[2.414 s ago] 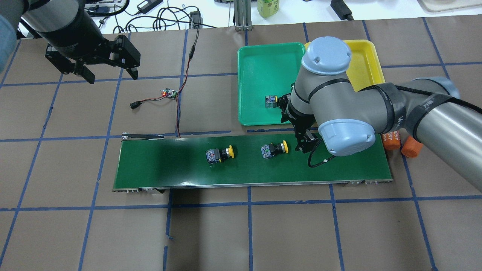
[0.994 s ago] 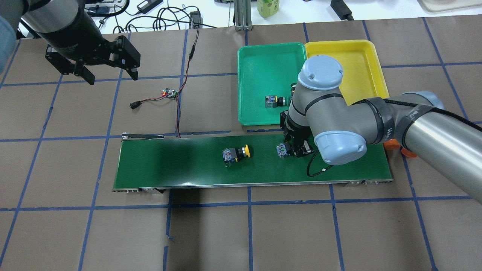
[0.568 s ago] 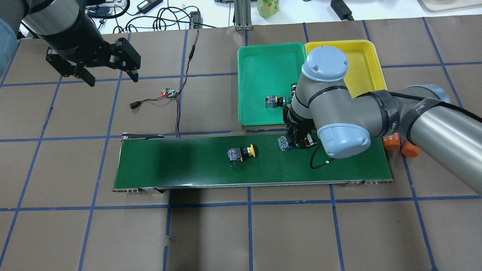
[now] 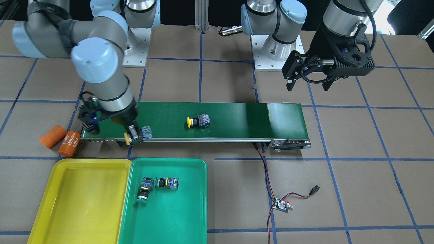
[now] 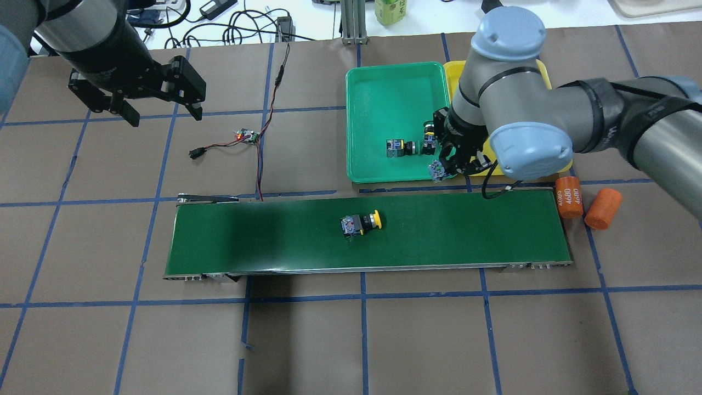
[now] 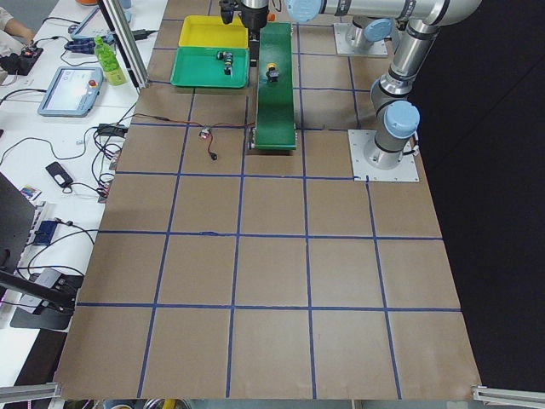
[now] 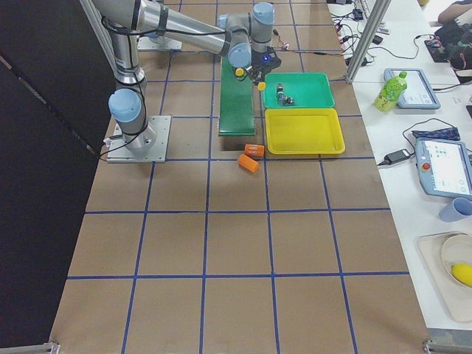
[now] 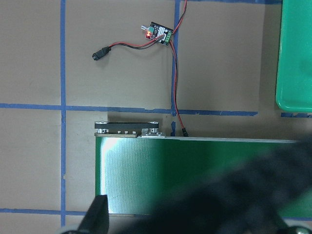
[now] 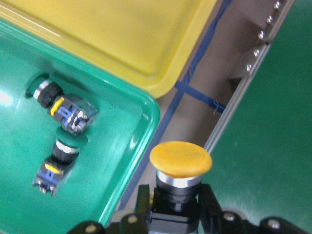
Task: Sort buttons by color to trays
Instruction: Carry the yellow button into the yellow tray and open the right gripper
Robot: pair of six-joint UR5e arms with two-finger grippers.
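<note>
Right wrist view: the right gripper (image 9: pixel 174 204) is clenched on a yellow button (image 9: pixel 180 158), whose cap faces the camera. The button hangs over the strip of table between the belt (image 9: pixel 273 146) and the corner of the green tray (image 9: pixel 122 161). Two green buttons (image 4: pixel 145 189) (image 4: pixel 168 183) lie close together in that tray, and the yellow tray (image 4: pixel 78 203) sits right against it. A second yellow button (image 5: pixel 360 223) lies on its side mid-belt. The left gripper (image 5: pixel 164 115) hangs with its fingers spread and nothing between them, above the table and well apart from the belt.
</note>
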